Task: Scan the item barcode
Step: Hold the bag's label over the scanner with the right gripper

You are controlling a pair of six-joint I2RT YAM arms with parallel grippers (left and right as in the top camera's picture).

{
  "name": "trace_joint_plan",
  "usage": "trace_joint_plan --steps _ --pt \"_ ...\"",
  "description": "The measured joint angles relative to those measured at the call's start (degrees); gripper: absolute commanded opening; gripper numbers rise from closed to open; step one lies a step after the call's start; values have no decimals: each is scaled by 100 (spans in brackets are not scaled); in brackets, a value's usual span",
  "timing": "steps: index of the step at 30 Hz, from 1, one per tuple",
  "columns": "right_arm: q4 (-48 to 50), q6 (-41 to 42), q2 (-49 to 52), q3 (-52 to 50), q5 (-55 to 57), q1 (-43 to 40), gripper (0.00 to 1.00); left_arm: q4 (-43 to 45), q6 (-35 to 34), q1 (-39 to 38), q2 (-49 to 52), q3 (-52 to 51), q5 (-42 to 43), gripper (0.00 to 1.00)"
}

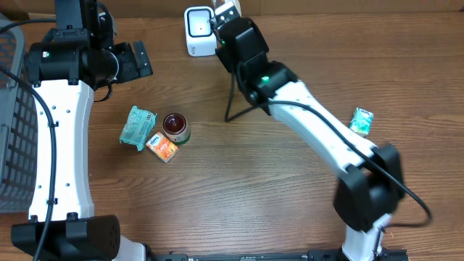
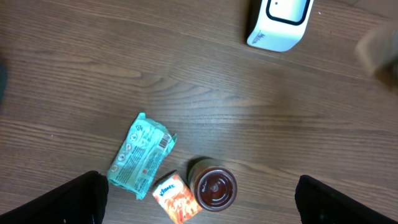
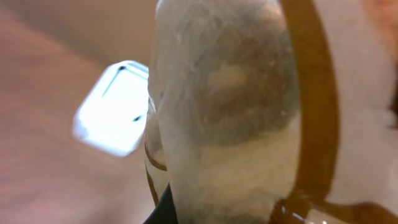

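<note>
At the left edge of the overhead view a grey mesh basket (image 1: 11,123) is sitting beside my left arm; I cannot tell what is lying inside it. Left of centre, a jar (image 1: 175,127) with a dark red lid is standing on the table (image 1: 239,181), and its contents are hidden. An orange box (image 1: 162,147) is lying just below the jar, touching it, with a teal packet (image 1: 136,125) to their left. A small teal packet (image 1: 361,120) is lying well apart at the right. A black cable (image 1: 233,109) is looping below my right arm in the upper middle.

My left gripper (image 1: 134,61) is hovering at the upper left, its fingers (image 2: 74,199) spread wide and holding nothing. My right gripper (image 1: 226,16) is clamping a plastic-wrapped item (image 3: 224,112) at the top centre, just beside the white scanner (image 1: 197,29).
</note>
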Motion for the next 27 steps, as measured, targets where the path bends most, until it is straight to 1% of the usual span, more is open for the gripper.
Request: trace_joint_plan --steps 4,6,10,14,18,24,27 --pt "1598 -1084 793 0 1001 -37 4 -2 0 0 0 0 2 100" --pt "2258 -1598 1078 -17 1252 -48 4 -9 2 0 0 0 0 100" --pt "2983 -2455 1475 -9 1464 -59 4 0 0 0 0 0 -2 99" --pt "3311 -3084 1818 -9 1528 -63 4 0 0 0 0 0 0 100" --pt "3329 -3436 2015 -9 1484 -63 4 0 2 0 0 0 -2 100" --pt "3373 -3919 2039 -9 1414 -63 4 0 2 0 0 0 0 100" --pt "3257 -4315 2039 -9 1392 -66 4 0 0 0 0 0 0 99"
